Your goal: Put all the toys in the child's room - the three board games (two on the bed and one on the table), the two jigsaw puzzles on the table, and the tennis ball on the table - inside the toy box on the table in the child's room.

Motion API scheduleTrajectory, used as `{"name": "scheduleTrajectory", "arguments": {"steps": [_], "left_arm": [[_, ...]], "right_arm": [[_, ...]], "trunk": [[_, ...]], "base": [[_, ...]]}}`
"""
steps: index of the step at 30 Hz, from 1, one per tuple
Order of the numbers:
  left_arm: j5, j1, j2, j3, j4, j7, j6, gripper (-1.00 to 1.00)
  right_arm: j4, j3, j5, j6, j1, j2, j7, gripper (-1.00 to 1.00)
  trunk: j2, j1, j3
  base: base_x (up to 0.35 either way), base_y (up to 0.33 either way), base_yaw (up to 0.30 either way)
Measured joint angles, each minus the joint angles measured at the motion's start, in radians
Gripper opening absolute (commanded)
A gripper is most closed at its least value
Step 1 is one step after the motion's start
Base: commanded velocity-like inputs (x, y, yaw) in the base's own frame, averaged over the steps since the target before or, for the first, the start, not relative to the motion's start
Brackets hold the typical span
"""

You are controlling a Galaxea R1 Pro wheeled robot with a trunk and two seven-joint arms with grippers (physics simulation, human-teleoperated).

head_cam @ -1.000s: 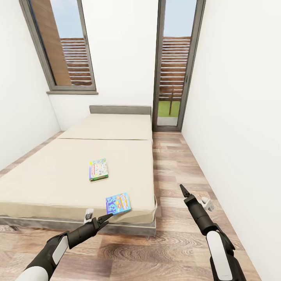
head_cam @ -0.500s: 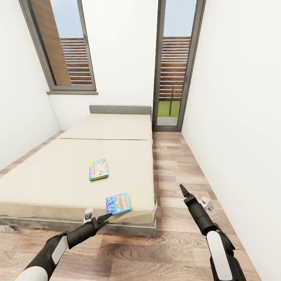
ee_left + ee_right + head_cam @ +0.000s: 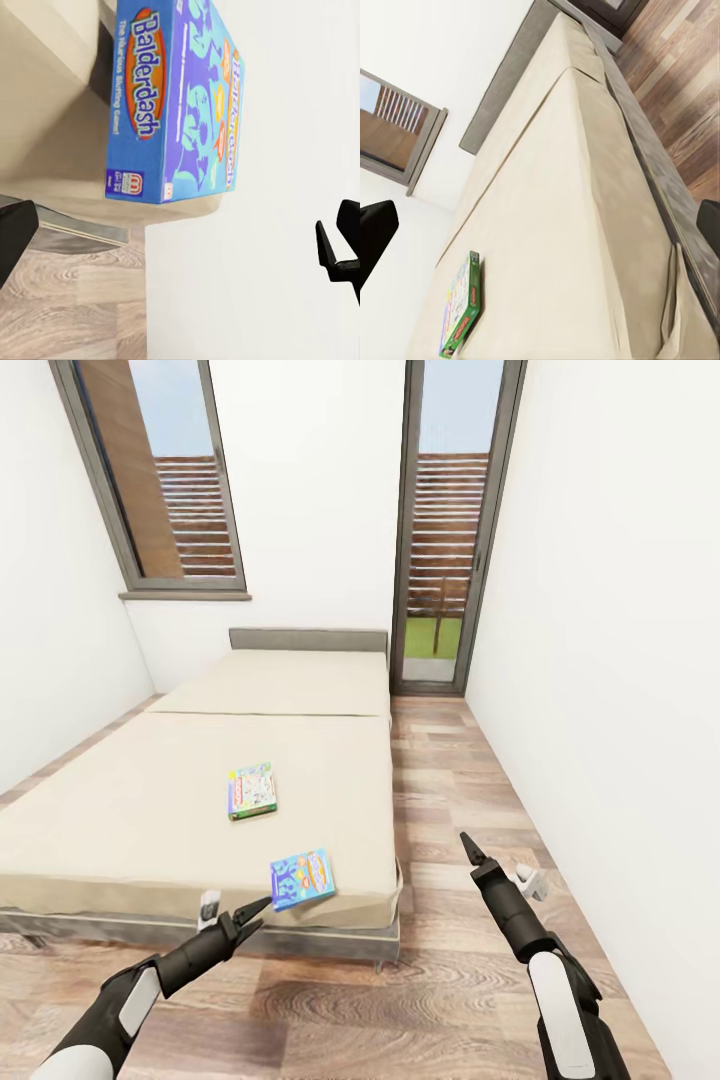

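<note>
Since 0.5 s ago your left arm has dropped and slid a bit to the left; the left gripper (image 3: 243, 922) now sits lower, off the bed's near edge, w/ the rest of the scene unchanged. Its jaws are spread apart, empty; the left wrist view shows the two fingertips wide either side.

Key relation: the blue board game (image 3: 302, 879) lies just ahead of and slightly right of that gripper, near the bed (image 3: 120, 810) front corner, its long axis running roughly away from you, tilted a little. In the left wrist view the same box (image 3: 176, 105) is above the line between the fingertips, so you're not lined up yet; reach fwd and up onto the mattress.

Right gripper (image 3: 467, 846) hangs over the floor (image 3: 450, 780) beside the bed, farther from that box; can't tell if it's open or closed. Green-edged board game (image 3: 251, 791) sits mid-mattress, further back; likely 2nd pick.
</note>
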Motion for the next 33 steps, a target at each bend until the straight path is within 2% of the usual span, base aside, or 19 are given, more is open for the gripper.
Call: {"name": "scheduleTrajectory", "arguments": {"steps": [5,13,22,33], "left_arm": [[0.000,0.000,0.002,0.004,0.000,-0.001,0.000,1.00],[0.000,0.000,0.003,0.006,0.000,-0.001,0.000,1.00],[0.000,0.000,0.003,0.006,0.000,0.002,0.000,1.00],[0.000,0.000,0.002,0.005,0.000,0.004,0.000,1.00]], "right_arm": [[0.000,0.000,0.000,0.000,0.000,0.000,0.000,1.00],[0.000,0.000,0.000,0.000,0.000,0.000,0.000,1.00],[0.000,0.000,0.000,0.000,0.000,0.000,0.000,1.00],[0.000,0.000,0.000,0.000,0.000,0.000,0.000,1.00]], "trunk": [[-0.035,0.019,-0.016],[-0.035,0.019,-0.016],[-0.098,0.054,-0.044],[-0.098,0.054,-0.044]], "base": [[0.000,0.000,0.000],[0.000,0.000,0.000],[0.000,0.000,0.000],[0.000,0.000,0.000]]}}
